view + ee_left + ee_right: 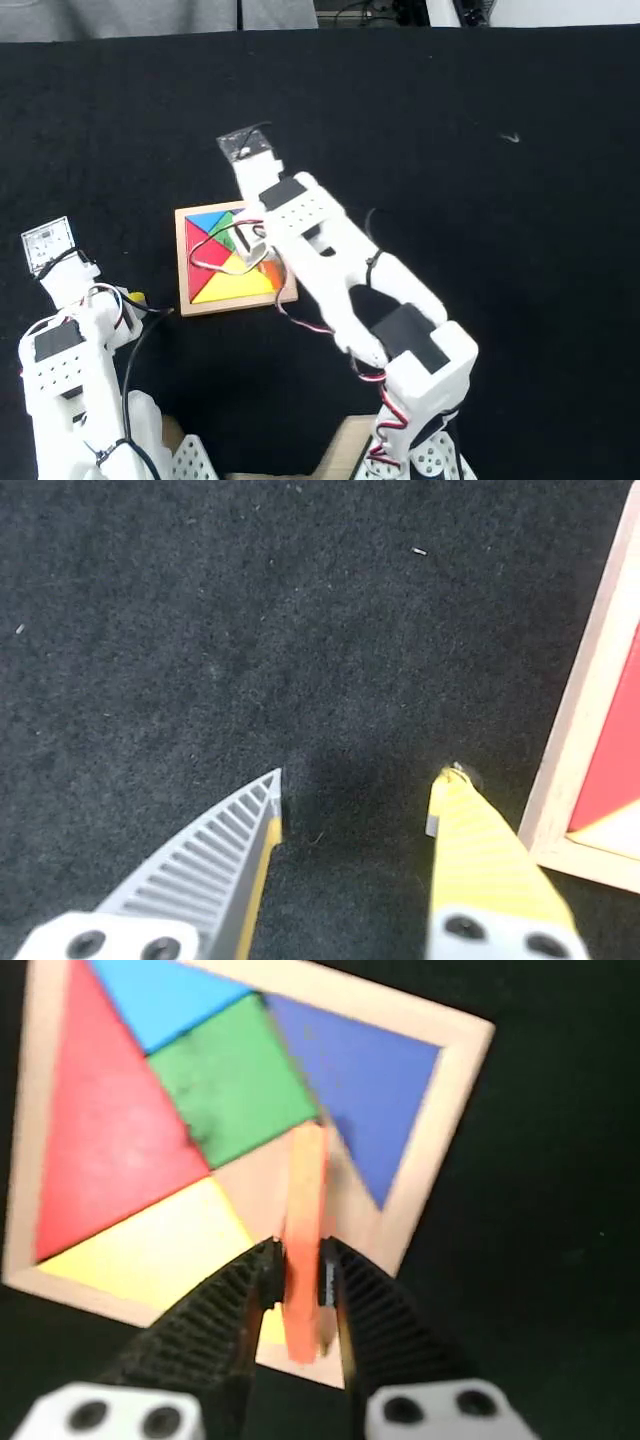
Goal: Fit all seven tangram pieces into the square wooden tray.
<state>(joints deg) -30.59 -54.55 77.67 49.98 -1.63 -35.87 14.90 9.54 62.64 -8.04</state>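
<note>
The square wooden tray [183,268] lies left of the table's middle. In it lie a red triangle [110,1150], a yellow triangle [165,1245], a green piece [235,1085], a light blue piece [165,995] and a dark blue piece [365,1080]. My right gripper [298,1270] is shut on an orange piece [303,1190], held on edge above the bare gap between the yellow and dark blue pieces. In the high view this arm reaches over the tray's right side [262,262]. My left gripper [362,790] is open over the black cloth, just beside the tray's outer rim [580,710].
Black cloth covers the whole table, with wide free room to the right and behind the tray. The table's far edge [400,28] runs along the back. A light wooden board [340,450] sits between the arm bases at the front.
</note>
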